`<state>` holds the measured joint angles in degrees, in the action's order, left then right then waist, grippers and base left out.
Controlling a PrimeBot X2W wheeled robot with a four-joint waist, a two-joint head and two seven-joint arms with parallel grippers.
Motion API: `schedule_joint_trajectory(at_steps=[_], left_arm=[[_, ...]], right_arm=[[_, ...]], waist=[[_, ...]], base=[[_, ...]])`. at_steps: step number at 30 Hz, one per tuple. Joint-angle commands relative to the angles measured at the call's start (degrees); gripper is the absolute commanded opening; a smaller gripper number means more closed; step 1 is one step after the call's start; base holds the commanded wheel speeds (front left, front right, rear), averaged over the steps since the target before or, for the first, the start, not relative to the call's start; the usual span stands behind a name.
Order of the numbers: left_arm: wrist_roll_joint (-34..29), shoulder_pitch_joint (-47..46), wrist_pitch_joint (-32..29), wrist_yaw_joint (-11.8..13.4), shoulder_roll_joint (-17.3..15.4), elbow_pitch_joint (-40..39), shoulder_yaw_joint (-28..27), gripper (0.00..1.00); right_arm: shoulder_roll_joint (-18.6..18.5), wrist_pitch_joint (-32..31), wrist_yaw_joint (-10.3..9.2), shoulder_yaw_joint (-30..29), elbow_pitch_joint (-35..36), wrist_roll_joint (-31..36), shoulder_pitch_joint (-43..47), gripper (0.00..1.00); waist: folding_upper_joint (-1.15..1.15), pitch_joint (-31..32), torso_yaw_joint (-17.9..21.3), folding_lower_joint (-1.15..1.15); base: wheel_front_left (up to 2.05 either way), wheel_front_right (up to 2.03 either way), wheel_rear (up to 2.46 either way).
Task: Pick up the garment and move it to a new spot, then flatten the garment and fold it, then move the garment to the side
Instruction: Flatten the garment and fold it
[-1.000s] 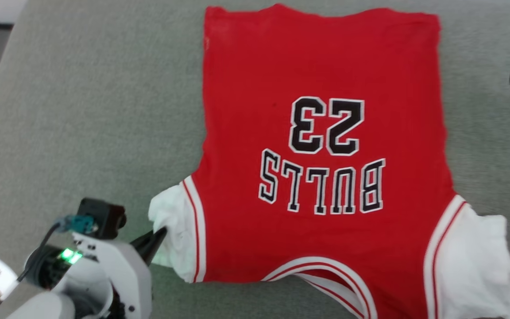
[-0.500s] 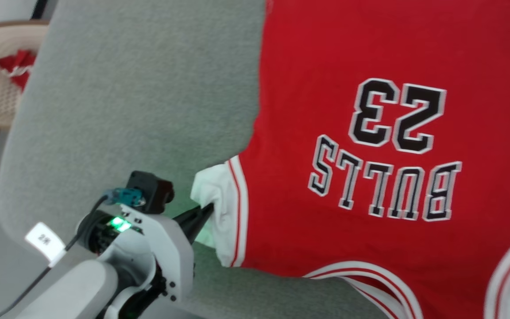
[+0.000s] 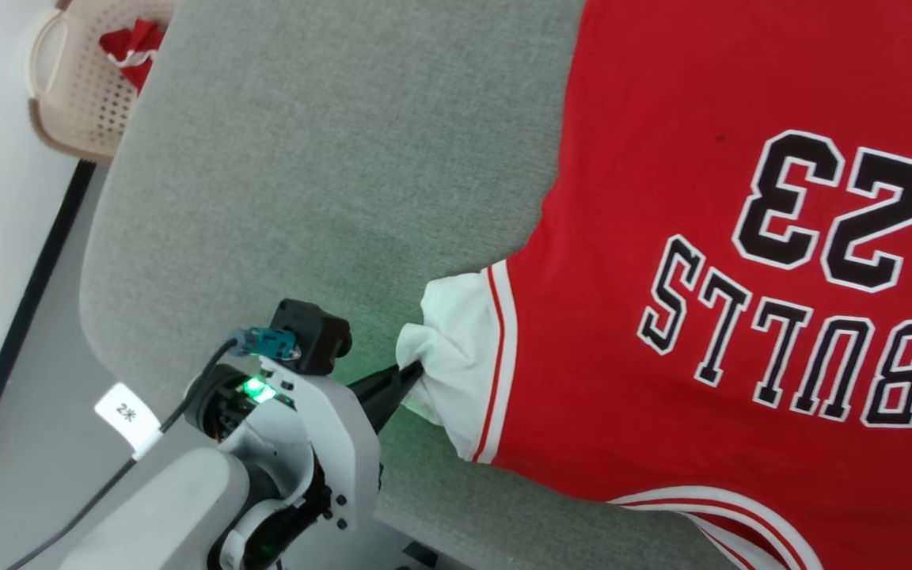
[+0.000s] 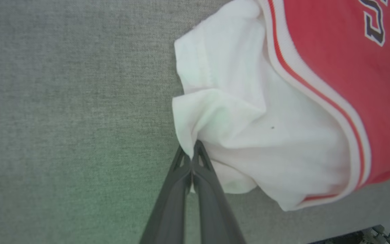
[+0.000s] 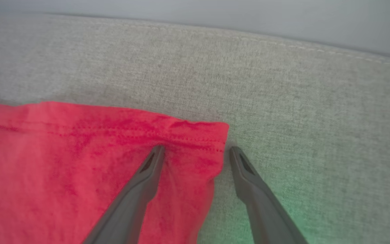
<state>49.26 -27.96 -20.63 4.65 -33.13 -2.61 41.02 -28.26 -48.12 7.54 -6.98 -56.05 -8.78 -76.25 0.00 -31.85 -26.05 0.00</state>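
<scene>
Grey fabric cushion (image 3: 305, 158) lay under both claws. Red "BULLS 23" jersey (image 3: 662, 119) spread flat on it, right of left gripper (image 4: 192, 152), lettering upside down in head view. Cream perforated basket (image 3: 84, 103) holding red cloth (image 3: 135, 47) sat far beyond left gripper, off cushion. White sleeve (image 4: 249, 118) was pinched between closed left tips. Fingers of right gripper (image 5: 196, 148) stood wide apart, straddling red hem corner (image 5: 215, 135): one over cloth, other over bare cushion just beside it.

Red "BULLS" 23 garment (image 3: 662, 198), white-sleeved, spread flat, lettering-up, on grey cushion.
</scene>
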Motion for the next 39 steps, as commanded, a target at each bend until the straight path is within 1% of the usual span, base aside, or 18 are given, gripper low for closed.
schedule_joint_trajectory(at_steps=[1, 3, 6, 8, 11, 14, 18, 21, 25, 28, 31, 34, 39], left_arm=[[-0.06, -0.63, 0.33, -0.35, 0.4, 0.53, 0.18, 0.0], [0.0, -0.89, 0.4, -0.54, 0.5, 1.09, 0.24, 0.0], [0.16, -1.12, 0.62, -0.68, 0.45, 1.75, -0.03, 0.0], [0.19, -1.16, 0.78, -0.65, 0.21, 2.04, -0.25, 0.0], [0.27, -1.09, 0.84, -0.09, -0.59, 2.32, -0.8, 0.0], [0.41, -0.43, 0.89, 0.57, -1.87, 2.25, -1.6, 0.0], [1.09, 0.66, 0.65, 1.56, -3.86, 1.53, -2.89, 0.0], [1.8, 1.77, 0.45, 2.3, -5.52, 1.22, -3.97, 0.0], [2.63, 3.13, 0.24, 3.12, -7.48, 0.95, -5.1, 0.0], [3.16, 4.14, 0.18, 3.78, -8.72, 0.58, -5.87, 0.0], [3.59, 5.27, 0.12, 4.49, -9.96, 0.14, -6.53, 0.0], [3.64, 5.98, -0.2, 5.01, -10.9, -0.33, -6.81, 0.0], [4.21, 7.2, -0.31, 5.78, -11.82, -1.08, -7.24, 0.0]], right_arm=[[0.33, -2.83, -0.11, -0.52, -3.43, 1.96, 2.39, 1.0], [0.09, -4.87, -0.12, -0.96, -4.84, 4.48, 2.29, 0.0], [0.97, -5.97, -0.12, -1.64, -5.24, 6.18, 2.39, 0.0], [1.28, -4.48, -0.12, -2.53, -4.17, 7.06, 2.47, 0.0], [1.68, -4.28, -0.12, -2.39, -3.14, 7.01, 2.88, 0.0], [2.37, -4.39, -0.12, 0.35, -1.41, 5.72, 4.09, 0.0], [3.07, -3.85, -0.11, 5.16, 2.95, -0.13, 6.72, 0.0], [2.25, -4.22, -0.11, 9.67, 8.41, -5.61, 9.93, 0.0], [0.11, -5.55, -0.11, 15.1, 18.15, -13.84, 16.53, 0.0], [-2.12, -6.27, -0.11, 17.1, 25.88, -18.86, 22.63, 0.0], [-3.72, -7.32, -0.11, 17.6, 33.29, -22.77, 29.28, 0.0], [-4.76, -7.99, -0.11, 16.15, 40.22, -25.47, 36.18, 0.0], [-3.58, -9.16, -0.11, 11.89, 49.97, -27.81, 48.07, 0.0]], waist=[[0.0, -0.9, -0.97, 0.0], [0.0, -1.0, -0.96, 0.0], [0.0, -0.95, -0.35, 0.0], [0.0, -0.68, 0.35, 0.0], [0.0, 0.2, 1.76, 0.0], [0.0, 1.58, 3.94, 0.0], [0.0, 3.7, 7.51, 0.0], [0.0, 5.21, 10.46, 0.0], [0.0, 7.11, 13.98, 0.0], [0.0, 8.5, 16.26, 0.0], [0.0, 9.71, 18.19, 0.0], [0.0, 10.63, 19.54, 0.0], [0.0, 12.02, 21.2, 0.0]], base=[[0.0, 0.0, 0.0], [0.0, 0.0, 0.0], [0.0, 0.0, 0.0], [0.0, 0.0, 0.0], [0.0, 0.0, 0.0], [0.0, 0.0, 0.0], [0.0, 0.0, 0.0], [0.0, 0.0, 0.0], [0.0, 0.0, 0.0], [0.0, 0.0, 0.0], [0.0, 0.0, 0.0], [0.0, 0.0, 0.0], [0.0, 0.0, 0.0]])
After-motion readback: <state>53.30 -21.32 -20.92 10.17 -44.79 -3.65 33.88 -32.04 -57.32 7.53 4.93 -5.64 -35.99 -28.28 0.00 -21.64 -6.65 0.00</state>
